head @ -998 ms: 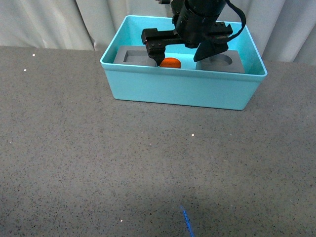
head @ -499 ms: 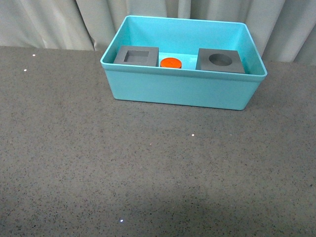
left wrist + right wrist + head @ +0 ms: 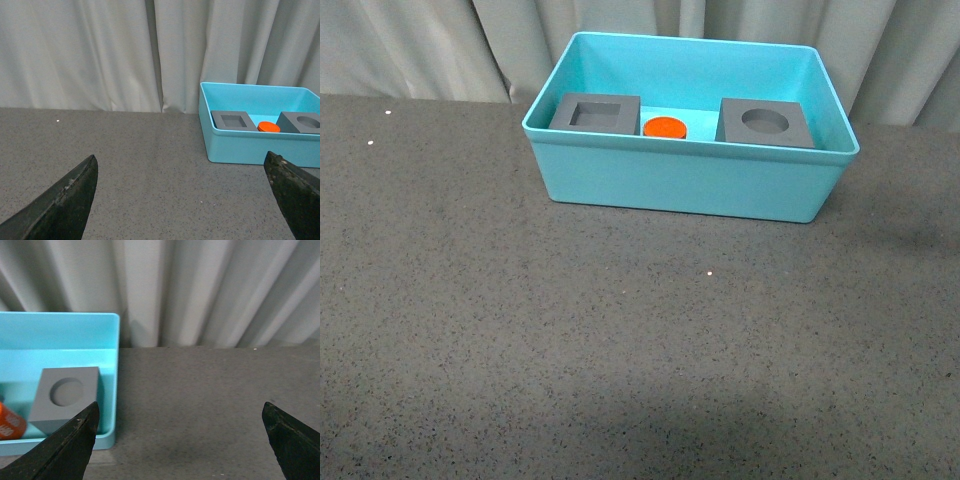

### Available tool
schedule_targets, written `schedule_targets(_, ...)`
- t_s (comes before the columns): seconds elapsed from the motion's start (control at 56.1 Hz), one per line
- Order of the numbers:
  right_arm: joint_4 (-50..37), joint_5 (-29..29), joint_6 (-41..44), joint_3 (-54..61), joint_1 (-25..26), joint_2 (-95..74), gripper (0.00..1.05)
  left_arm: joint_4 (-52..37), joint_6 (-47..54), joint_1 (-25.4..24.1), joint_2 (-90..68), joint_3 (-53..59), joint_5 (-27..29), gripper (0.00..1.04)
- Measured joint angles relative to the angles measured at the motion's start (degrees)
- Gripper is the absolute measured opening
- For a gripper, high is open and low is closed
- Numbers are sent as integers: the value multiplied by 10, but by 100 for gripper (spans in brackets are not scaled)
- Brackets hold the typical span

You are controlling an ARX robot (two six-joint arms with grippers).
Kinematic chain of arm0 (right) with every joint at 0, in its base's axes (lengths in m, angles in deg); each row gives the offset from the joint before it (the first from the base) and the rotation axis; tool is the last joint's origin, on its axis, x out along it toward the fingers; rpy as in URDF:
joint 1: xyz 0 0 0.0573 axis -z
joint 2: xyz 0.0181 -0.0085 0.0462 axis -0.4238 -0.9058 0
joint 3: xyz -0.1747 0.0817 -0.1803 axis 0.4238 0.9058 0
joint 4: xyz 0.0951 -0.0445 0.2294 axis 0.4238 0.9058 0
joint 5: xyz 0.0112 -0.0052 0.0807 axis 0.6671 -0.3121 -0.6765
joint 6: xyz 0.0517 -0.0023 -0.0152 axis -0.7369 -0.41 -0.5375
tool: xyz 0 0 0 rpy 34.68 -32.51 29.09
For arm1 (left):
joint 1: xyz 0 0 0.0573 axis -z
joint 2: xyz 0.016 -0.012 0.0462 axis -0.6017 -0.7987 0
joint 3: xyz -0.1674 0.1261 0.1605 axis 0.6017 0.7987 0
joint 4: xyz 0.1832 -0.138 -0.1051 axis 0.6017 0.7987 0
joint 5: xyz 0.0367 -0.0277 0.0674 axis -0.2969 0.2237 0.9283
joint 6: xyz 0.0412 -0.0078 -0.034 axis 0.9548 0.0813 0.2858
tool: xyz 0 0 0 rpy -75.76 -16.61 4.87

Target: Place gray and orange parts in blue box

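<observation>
Tools [image 3: 182,200] spread, empty; turquoise box [image 3: 680,185] holds gray cubes [image 3: 597,111], orange cylinder [image 3: 665,127].

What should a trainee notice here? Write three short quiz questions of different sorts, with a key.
1. True or false: the orange cylinder lies in the blue box, between the two gray cubes.
2. Which cube has the round recess, seen from the front view? A. the left one B. the right one
3. Fill in: the left claw and the right claw both stand ____ with nothing between their fingers.

Key: 1. true. 2. B. 3. open.
</observation>
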State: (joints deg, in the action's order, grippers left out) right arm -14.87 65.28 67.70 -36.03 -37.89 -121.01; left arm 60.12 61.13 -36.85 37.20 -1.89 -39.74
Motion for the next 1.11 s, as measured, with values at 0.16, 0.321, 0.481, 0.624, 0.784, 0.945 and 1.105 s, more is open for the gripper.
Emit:
schedule_targets(0.16, -128, -11, 35, 108, 35, 89, 90, 0, 0, 0, 0, 0, 0, 98)
schedule_targets(0.321, -316, -164, 35, 246, 68, 152, 52, 0, 0, 0, 0, 0, 0, 98)
schedule_targets(0.481, -319, -183, 35, 318, 88, 219, 13, 0, 0, 0, 0, 0, 0, 98)
schedule_targets(0.624, -308, -216, 36, 351, 125, 266, 0, 0, 0, 0, 0, 0, 0, 98)
schedule_targets(0.784, -273, -220, 36, 390, 127, 337, 0, 0, 0, 0, 0, 0, 0, 98)
schedule_targets(0.945, -234, -220, 36, 410, 127, 397, 0, 0, 0, 0, 0, 0, 0, 98)
schedule_targets(1.105, -226, -220, 36, 441, 127, 442, 0, 0, 0, 0, 0, 0, 0, 98)
